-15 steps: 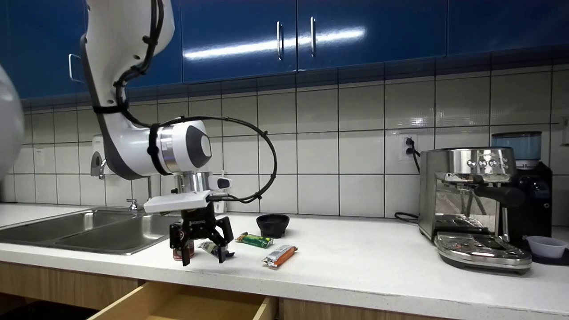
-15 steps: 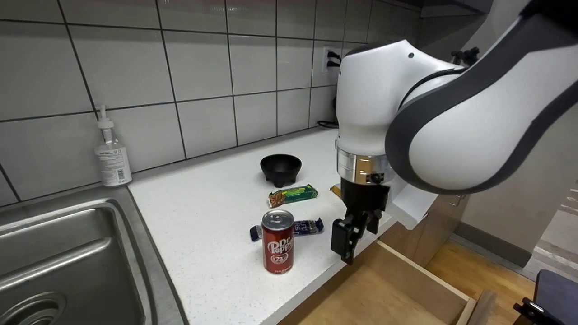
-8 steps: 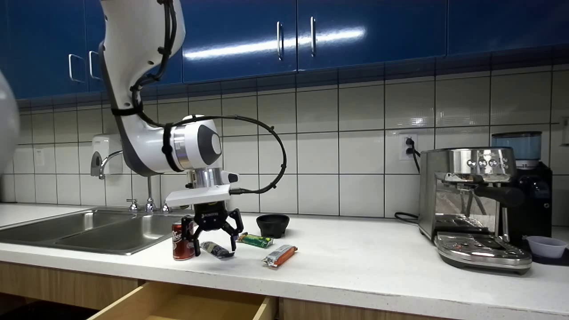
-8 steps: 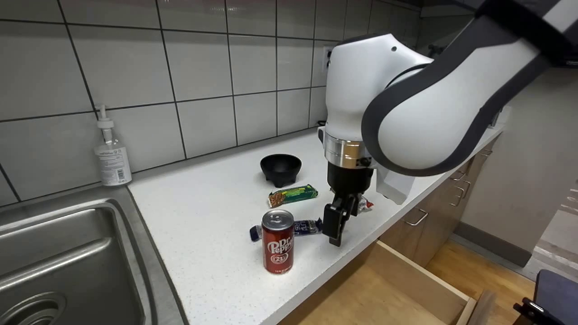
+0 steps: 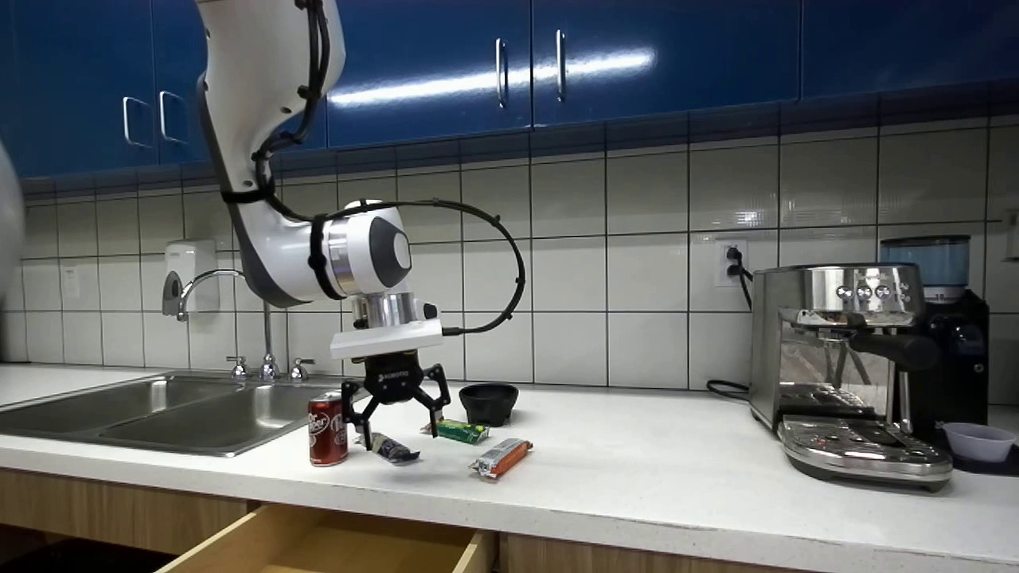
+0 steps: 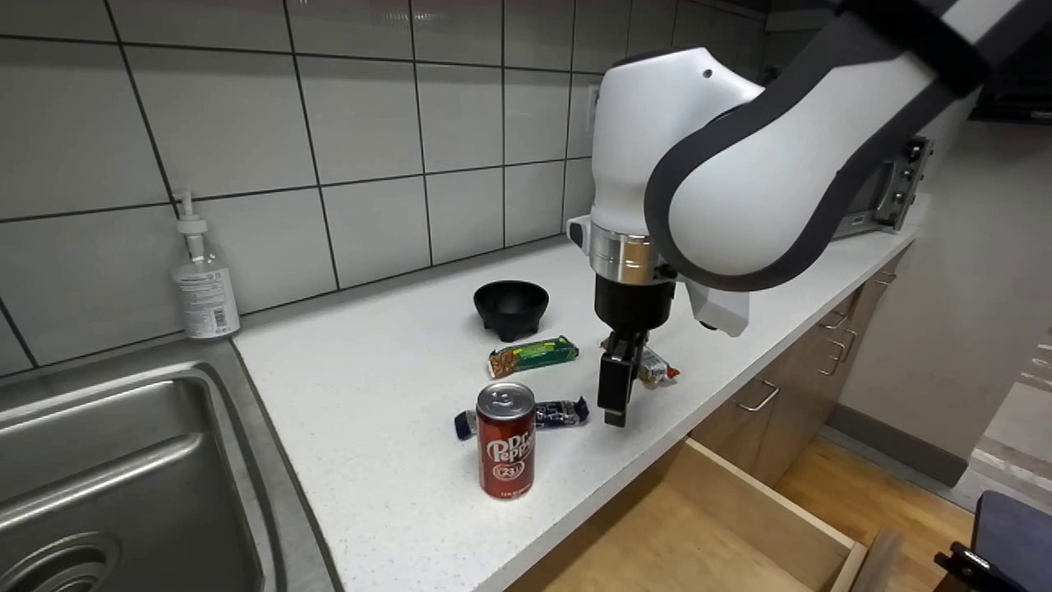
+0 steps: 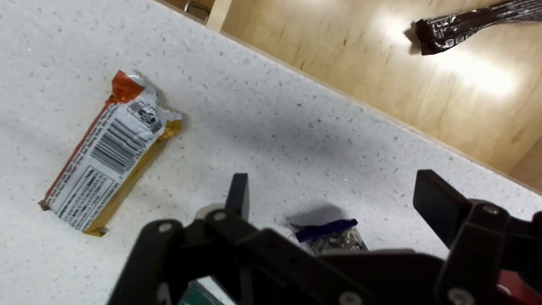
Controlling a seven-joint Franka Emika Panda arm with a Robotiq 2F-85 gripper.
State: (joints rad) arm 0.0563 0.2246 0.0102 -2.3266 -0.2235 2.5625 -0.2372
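- End effector point(image 5: 401, 438) is spread, empty, right of can point(image 5: 327, 434);
- approach to blue bar point(image 6: 560, 413) seems in hand;
- next move likely calls for centring and lowering.

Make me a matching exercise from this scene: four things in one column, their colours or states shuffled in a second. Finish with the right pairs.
Things
1. Drink can
2. Bowl
3. Drawer
4. Tool

Colours and states
A. pulled out, with a dark wrapper inside
B. jaws apart, gripping nothing
C. red, standing upright
D. black, resting on short feet

Right pairs: 1-C, 2-D, 3-A, 4-B.
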